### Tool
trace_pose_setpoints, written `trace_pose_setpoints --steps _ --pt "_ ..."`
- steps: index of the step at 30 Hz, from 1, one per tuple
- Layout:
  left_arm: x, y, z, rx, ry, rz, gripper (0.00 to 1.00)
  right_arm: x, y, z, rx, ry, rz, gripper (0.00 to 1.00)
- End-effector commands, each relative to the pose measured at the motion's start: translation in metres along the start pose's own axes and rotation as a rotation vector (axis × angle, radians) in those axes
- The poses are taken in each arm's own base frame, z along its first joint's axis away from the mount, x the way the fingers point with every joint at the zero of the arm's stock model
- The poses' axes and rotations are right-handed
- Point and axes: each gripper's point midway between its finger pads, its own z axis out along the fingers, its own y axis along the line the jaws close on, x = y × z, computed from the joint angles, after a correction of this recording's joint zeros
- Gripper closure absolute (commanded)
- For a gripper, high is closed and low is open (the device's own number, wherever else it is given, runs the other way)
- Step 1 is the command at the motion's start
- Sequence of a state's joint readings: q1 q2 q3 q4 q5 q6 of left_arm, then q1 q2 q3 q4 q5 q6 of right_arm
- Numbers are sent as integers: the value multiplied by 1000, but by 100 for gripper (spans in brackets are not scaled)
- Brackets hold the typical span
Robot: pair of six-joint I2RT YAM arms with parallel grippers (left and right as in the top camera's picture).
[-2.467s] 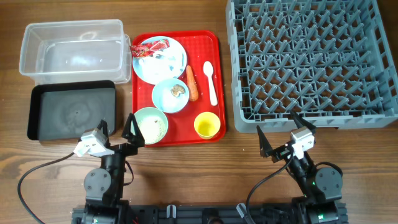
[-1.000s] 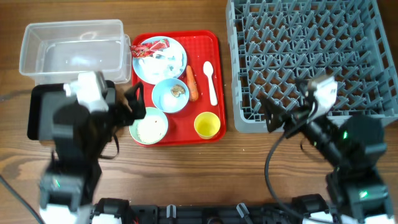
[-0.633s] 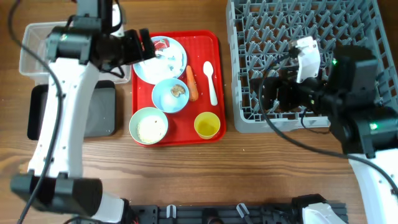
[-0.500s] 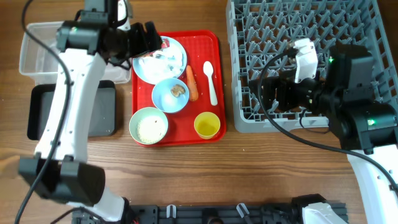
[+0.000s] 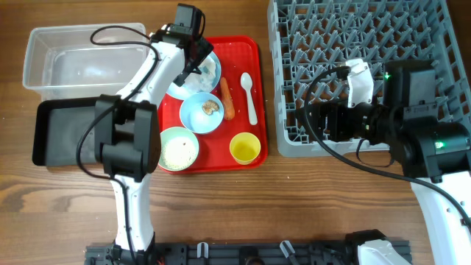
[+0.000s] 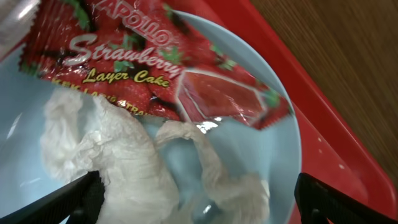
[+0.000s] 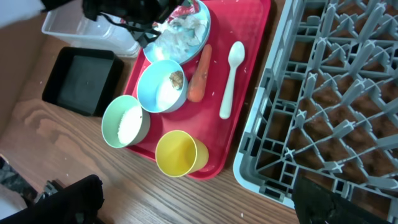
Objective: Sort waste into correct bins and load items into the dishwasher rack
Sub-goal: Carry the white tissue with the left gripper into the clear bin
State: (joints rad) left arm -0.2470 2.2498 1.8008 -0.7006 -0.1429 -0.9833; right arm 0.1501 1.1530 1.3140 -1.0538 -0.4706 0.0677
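**Left hand low over the plate of trash**

The left gripper (image 6: 202, 202) hangs low over the light blue plate (image 6: 277, 146). Its two fingers are wide apart and hold nothing. The crumpled white tissue (image 6: 118, 155) lies on the plate between them. The view is so close that I cannot tell if a finger touches it. The red-and-white wrapper (image 6: 143, 68) lies on the plate too, right against the tissue.

The plate sits at the far end of the red tray (image 5: 250, 51). Just in front of it is the light blue bowl (image 7: 158, 93) with a small brown food bit (image 7: 176, 79) inside. The orange carrot (image 7: 199, 74) lies just beside that bowl, and the white spoon (image 7: 230, 78) lies near the carrot. The pale green bowl (image 7: 107, 118) holds white grains (image 7: 129, 126). The yellow cup (image 7: 180, 152) stands at the near edge of the tray.

The clear tub (image 5: 85, 55) and the black tray (image 5: 73, 132) sit left of the red tray. The right gripper (image 5: 310, 121) hovers over the near left corner of the grey rack (image 5: 368, 59). Its fingers are wide apart and hold nothing.
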Motion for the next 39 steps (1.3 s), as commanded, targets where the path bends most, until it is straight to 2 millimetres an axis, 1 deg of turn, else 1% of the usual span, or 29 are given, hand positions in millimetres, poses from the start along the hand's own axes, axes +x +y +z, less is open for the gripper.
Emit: trace_pose_setpoints --steps 1,3,4,5,6,7,8,10,12,13,14,15,17,19,20,22,24,25,26,27,28,29,30,31,32,33,34,37,39 --pt "0 12 33 -49 -12 -20 1 -4 3 -4 -1 -12 1 0" --pt "7 19 47 -74 3 -15 2 -4 3 -4 -1 -12 1 0" --pt "10 22 50 -83 12 -12 9 -4 3 -4 -1 -12 1 0" --pt "14 26 55 -98 25 -8 23 -4 3 -4 -1 -12 1 0" --pt "18 30 56 -114 43 -5 47 -4 3 -4 -1 -12 1 0" --pt "22 35 57 -133 58 -2 62 -4 3 -4 -1 -11 3 0" --pt "30 46 56 -175 90 5 75 -3 3 -4 -1 -8 7 0" --pt "39 64 51 -248 132 17 83 -3 3 -4 -1 -8 6 0" --pt "46 78 45 -310 167 27 84 -3 3 -4 -1 -8 6 0" --pt "53 84 40 -330 208 37 85 -3 3 -4 -1 -8 6 0" --pt "56 83 36 -320 232 51 95 -3 3 -4 -1 -7 7 0" --pt "57 81 32 -311 245 44 96 -3 3 -4 -1 -7 7 0" --pt "53 70 22 -258 262 23 96 -3 3 -4 -1 -6 7 0" --pt "39 53 4 -186 225 13 96 -3 3 -4 -1 -6 7 0" --pt "31 41 -7 -137 202 49 96 -4 3 -4 -1 -7 6 0" --pt "9 14 -46 -30 143 102 96 -4 3 -4 -1 -8 6 0" --pt "-9 -2 -86 51 83 101 96 -4 3 -4 -1 -8 6 0" --pt "-19 -7 -106 87 46 93 96 -4 3 -4 -1 -8 6 0" --pt "-36 -8 -133 113 -21 94 96 -4 3 -4 -1 -8 6 0" --pt "-49 -4 -148 108 -81 89 96 -4 3 -4 -1 -8 6 0" --pt "-62 2 -160 93 -136 78 96 -4 3 -4 -1 -11 4 0" --pt "-80 11 -174 67 -217 78 96 -5 3 -4 -1 -12 4 0" --pt "-93 20 -181 35 -270 60 96 -5 3 -4 -1 -14 3 0" --pt "-108 33 -182 -9 -318 37 96 -5 3 -4 -1 -14 4 0" --pt "-124 50 -177 -62 -347 8 96 -5 3 -4 -2 -14 3 0" --pt "-130 58 -175 -81 -353 -7 96 -5 3 -3 -2 -13 5 0" --pt "-145 77 -166 -124 -356 -44 96 -5 3 -3 -2 -13 6 0" --pt "-180 130 -137 -225 -345 -144 96 -6 3 -3 -2 -16 18 0" --pt "-195 162 -111 -279 -320 -200 96 -7 2 -2 -2 -16 29 0"
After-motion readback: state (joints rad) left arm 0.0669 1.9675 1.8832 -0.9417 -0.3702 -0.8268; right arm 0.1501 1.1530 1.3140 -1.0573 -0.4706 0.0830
